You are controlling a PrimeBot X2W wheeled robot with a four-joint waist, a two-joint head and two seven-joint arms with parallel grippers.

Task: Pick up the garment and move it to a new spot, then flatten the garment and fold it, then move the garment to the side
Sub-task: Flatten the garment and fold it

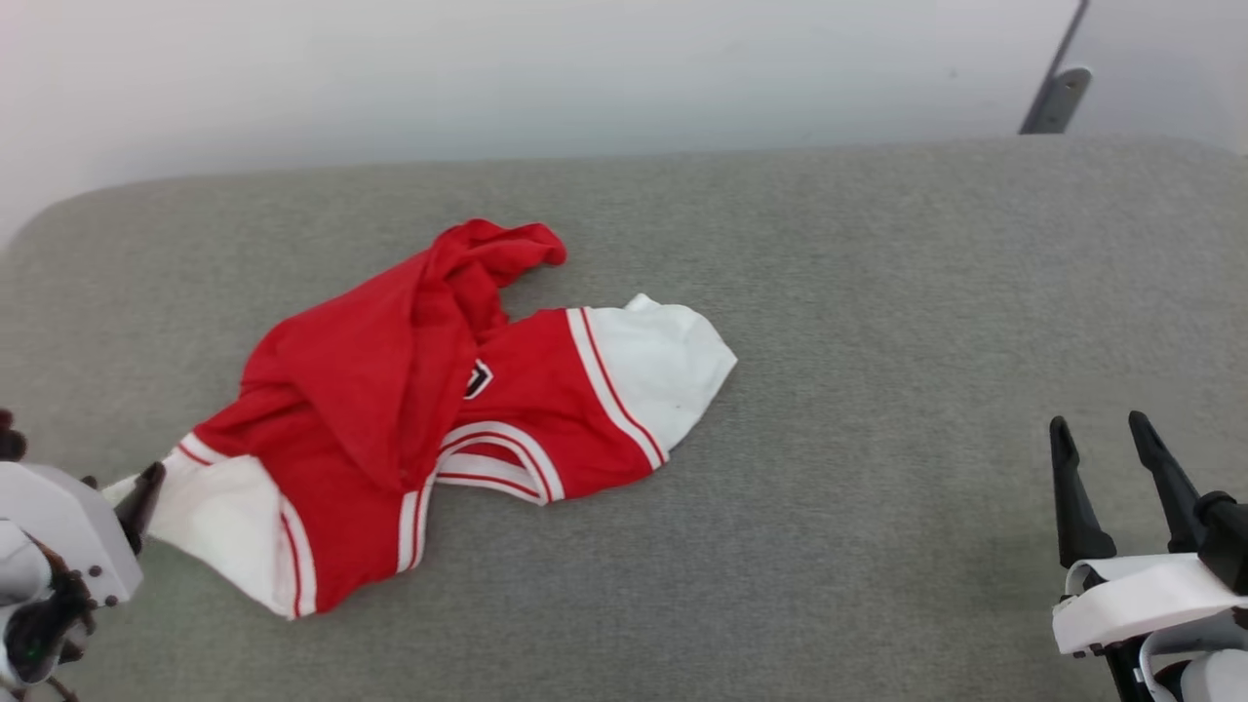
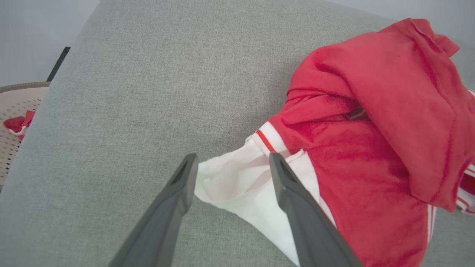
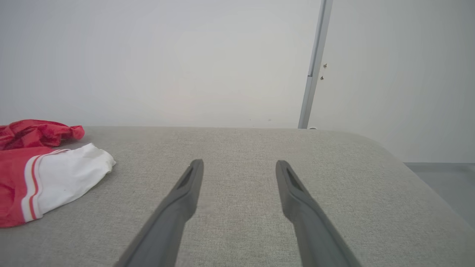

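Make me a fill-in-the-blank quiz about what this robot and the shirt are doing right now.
1. The garment lies crumpled on a ____ cushion.
2. The left gripper is open, its fingers either side of a ____ sleeve.
3. The right gripper is ____, with nothing between its fingers.
Missing words: grey; white; open.

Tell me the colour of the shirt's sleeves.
The sleeves are white, edged with red stripes; the head view shows it best.
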